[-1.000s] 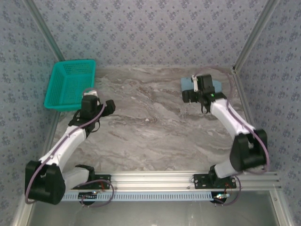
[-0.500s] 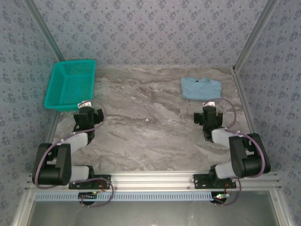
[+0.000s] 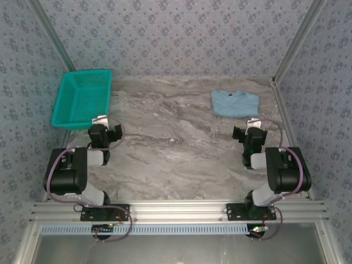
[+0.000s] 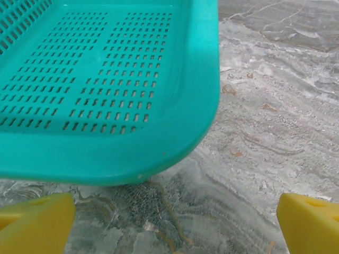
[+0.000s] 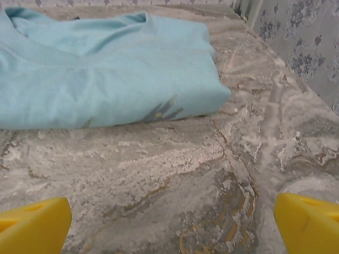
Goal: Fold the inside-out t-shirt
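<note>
Right wrist view reveals a faint print (image 5: pixel 161 111) on the t-shirt (image 5: pixel 100 74).

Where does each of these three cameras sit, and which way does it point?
Top external: above and behind the arms, looking down on the table; both arms show.
Left wrist: on the left arm, facing the teal basket; yellow fingertips of the open left end effector show.
Right wrist: on the right arm, facing the folded t-shirt; yellow fingertips of the open right end effector show.
Shared: top and right wrist both show the t-shirt.
</note>
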Robot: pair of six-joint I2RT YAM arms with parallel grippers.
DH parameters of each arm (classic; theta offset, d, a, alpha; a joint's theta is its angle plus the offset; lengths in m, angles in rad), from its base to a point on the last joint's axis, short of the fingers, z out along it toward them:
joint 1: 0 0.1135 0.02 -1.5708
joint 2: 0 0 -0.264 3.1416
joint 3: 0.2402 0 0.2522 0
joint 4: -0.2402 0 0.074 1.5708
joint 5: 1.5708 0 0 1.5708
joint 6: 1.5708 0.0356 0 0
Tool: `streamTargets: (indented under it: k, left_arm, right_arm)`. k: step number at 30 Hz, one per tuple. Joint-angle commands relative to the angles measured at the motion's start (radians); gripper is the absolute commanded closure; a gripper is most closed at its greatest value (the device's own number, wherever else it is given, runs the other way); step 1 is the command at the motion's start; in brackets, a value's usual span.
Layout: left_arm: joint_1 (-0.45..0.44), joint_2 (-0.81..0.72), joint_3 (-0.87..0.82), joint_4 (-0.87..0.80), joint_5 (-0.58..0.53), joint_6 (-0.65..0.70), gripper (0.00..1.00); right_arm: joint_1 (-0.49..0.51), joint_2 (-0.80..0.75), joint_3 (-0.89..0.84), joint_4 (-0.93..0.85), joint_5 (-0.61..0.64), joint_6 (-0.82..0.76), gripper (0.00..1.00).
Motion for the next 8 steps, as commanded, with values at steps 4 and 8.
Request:
streamTargets:
  k: [4, 8]
  left_arm:
    - [0.0, -0.004, -0.001, 0.051, 0.023, 0.015, 0.02]
    - [0.001, -0.005, -0.001, 0.051, 0.025, 0.015, 0.02]
  right_arm:
    - [0.035, 0.013, 0.006, 0.058, 0.035, -0.032, 0.0]
    - [0.026, 0.011, 0.005, 0.057, 0.037, -0.026, 0.0]
